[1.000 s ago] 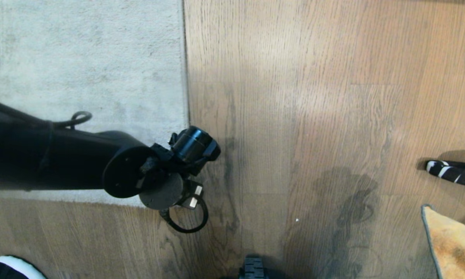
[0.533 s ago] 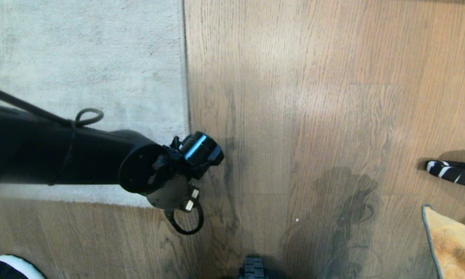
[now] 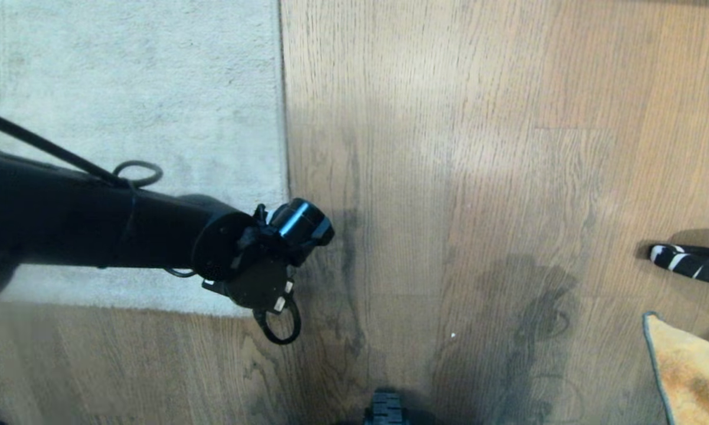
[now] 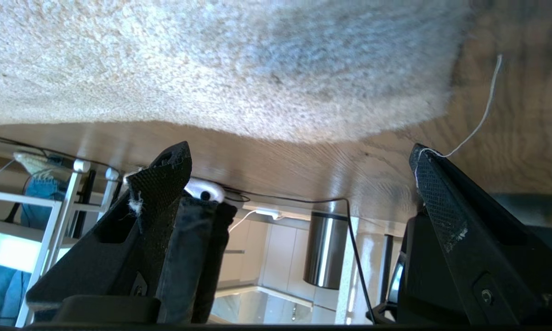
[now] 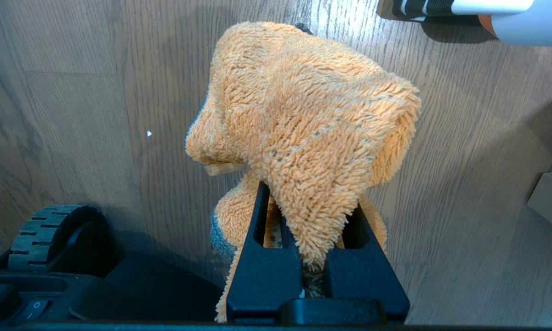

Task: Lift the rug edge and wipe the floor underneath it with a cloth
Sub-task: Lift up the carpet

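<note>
I have the left gripper (image 4: 298,156) poised just above the rug edge (image 3: 254,307) at its near corner, jaws spread wide and holding nothing. The rug lies flat on the floor (image 3: 478,177). My right gripper (image 5: 312,257), well off from that corner, has its jaws pinching the cloth (image 5: 303,128).

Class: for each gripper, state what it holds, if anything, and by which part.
The right gripper pinches the orange cloth by a bunched fold. The left gripper is open beside the rug corner, holding nothing.
</note>
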Controlling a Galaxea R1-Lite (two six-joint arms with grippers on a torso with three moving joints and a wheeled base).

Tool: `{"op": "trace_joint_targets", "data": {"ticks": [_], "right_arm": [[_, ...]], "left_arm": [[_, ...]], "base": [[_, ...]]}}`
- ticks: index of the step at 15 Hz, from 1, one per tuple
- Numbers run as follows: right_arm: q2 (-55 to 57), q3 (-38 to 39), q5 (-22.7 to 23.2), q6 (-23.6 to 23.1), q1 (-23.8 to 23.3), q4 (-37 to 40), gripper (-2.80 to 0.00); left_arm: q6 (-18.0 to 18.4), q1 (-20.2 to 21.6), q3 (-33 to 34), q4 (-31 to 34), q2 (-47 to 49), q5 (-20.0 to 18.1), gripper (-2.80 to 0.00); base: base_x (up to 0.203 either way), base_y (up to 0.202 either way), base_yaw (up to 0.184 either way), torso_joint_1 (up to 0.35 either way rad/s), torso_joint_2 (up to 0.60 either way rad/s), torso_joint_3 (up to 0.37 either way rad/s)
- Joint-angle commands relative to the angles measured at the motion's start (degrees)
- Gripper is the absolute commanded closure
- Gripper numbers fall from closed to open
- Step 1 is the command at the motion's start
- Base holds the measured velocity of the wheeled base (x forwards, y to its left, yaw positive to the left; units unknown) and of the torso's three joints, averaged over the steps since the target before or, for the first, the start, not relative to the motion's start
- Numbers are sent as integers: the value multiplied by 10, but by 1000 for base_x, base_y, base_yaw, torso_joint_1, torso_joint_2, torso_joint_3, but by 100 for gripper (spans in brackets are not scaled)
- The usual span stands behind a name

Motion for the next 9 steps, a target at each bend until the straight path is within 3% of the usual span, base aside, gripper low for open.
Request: {"op": "trace_joint_targets", "data": {"ticks": [1, 9], "right_arm": [[1, 0, 0, 0, 0, 0, 0], [1, 0, 0, 0, 0, 0, 0]], "left_arm": [[-1, 4, -7, 1, 13, 4, -280], [-1, 11, -29, -1, 43, 11, -280]], "base": [[0, 0, 0, 0, 0, 0], [0, 0, 0, 0, 0, 0]]}}
